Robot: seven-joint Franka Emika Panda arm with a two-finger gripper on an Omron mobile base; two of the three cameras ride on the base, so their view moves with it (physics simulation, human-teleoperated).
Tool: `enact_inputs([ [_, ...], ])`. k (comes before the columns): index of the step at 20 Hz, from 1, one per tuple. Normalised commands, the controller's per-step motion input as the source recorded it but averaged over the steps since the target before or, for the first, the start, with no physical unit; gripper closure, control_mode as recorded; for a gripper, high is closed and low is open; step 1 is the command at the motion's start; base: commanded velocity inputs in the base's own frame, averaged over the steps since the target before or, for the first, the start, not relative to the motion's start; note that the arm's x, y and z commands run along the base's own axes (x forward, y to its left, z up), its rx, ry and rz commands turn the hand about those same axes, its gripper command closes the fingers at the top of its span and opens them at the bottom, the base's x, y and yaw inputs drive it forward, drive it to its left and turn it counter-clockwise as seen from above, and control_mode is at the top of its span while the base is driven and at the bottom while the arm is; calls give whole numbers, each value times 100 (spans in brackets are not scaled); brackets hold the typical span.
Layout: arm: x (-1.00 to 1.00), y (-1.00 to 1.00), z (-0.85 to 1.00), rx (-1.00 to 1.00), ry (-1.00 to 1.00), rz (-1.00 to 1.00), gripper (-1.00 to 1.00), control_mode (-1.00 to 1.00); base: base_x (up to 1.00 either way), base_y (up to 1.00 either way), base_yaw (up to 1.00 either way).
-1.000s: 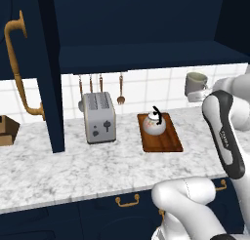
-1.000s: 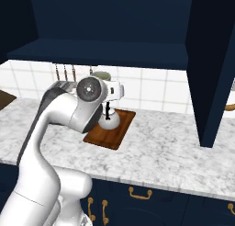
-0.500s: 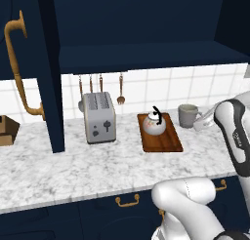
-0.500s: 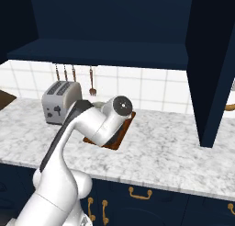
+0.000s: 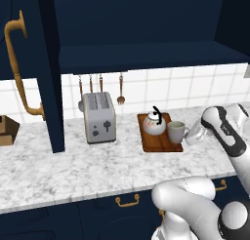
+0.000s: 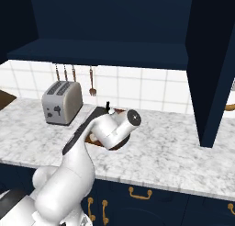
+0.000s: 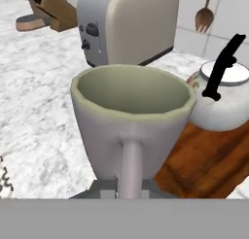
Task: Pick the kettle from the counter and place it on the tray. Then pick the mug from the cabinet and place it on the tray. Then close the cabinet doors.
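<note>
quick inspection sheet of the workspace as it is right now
surface: marbled counter, nothing spilled
job's things: kettle sits on the tray; mug upright at the tray's right edge, held by its handle; cabinet doors open
clutter: toaster, wooden knife block, hanging utensils
grippers: gripper shut on the mug
cables: nothing seen
surroundings: white tile backsplash, navy drawers with brass pulls

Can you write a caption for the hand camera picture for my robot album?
The gripper holds the mug by its handle beside the kettle on the tray.
</note>
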Motion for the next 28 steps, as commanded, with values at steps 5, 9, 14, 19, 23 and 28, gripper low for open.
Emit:
enact_inputs([
  [5, 24, -1, -17, 0, 3, 2, 100, -100, 0, 0, 0],
  [9, 62, 0, -43, 5, 0, 0, 100, -100, 0, 0, 0],
  [14, 46, 0, -52, 1, 0, 0, 100, -100, 0, 0, 0],
  [19, 26, -4, -40, 5, 0, 0, 100, -100, 0, 0, 0],
  [23, 23, -11, -13, 12, 0, 0, 100, -100, 0, 0, 0],
  [28, 25, -3, -14, 10, -1, 0, 100, -100, 0, 0, 0],
])
